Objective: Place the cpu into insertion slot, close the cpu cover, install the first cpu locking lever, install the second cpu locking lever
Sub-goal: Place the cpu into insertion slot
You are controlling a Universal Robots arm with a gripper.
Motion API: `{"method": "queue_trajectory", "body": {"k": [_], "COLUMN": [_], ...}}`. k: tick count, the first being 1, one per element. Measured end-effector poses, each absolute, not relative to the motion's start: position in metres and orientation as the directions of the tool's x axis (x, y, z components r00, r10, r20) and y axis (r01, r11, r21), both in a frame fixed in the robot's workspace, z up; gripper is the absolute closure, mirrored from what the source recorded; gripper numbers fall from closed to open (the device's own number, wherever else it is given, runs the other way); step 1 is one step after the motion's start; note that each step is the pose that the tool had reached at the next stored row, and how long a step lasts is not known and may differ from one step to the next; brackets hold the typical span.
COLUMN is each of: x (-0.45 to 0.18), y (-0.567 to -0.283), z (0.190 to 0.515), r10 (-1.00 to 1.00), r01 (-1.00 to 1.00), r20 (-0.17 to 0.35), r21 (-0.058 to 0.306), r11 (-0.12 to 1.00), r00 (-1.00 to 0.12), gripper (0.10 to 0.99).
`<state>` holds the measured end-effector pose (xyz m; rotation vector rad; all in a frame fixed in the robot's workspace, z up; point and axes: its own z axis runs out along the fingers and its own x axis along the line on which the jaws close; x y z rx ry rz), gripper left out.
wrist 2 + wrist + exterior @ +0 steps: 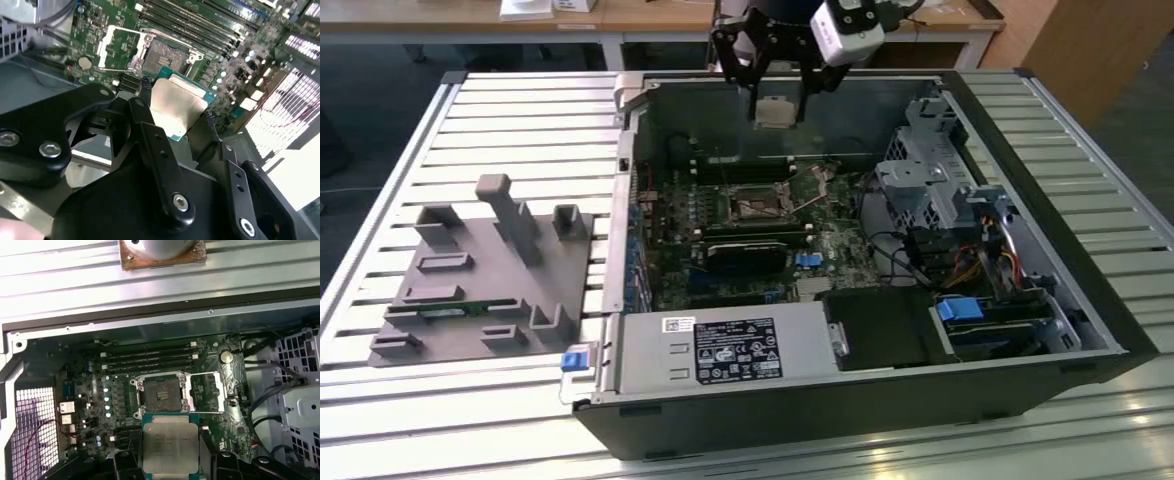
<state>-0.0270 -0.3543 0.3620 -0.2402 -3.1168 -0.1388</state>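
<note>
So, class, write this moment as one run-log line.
gripper: shut on cpu | cpu: held above motherboard, not seated | insertion slot: empty | cpu cover: open

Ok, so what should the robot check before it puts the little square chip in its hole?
1. Grip on the cpu: ok, the gripper pinches it by two opposite edges.
2. The cpu cover open: ok, it is flipped aside beside the insertion slot.
3. Slot empty: ok, nothing sits in it.
4. Chip lined up over the slot: cannot tell; it hangs well above the motherboard.
5. Cables clear of the slot: ok, they lie apart from it.
</note>
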Motion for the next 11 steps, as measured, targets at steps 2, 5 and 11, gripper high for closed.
{"method": "queue_trajectory", "body": {"k": [2,5,11], "x": [-0.027,-0.027,-0.0271], "y": [-0.3543,-0.3543,-0.3543], "z": [0.3617,0.3613,0.3608], "r10": [0.188,0.238,0.313], "r01": [0.188,0.238,0.313], "r20": [0.019,0.019,0.019], "r21": [0.087,0.087,0.088], "r11": [0.978,0.967,0.946], "r00": [-0.982,-0.971,-0.95], "gripper": [0.549,0.549,0.549]}}
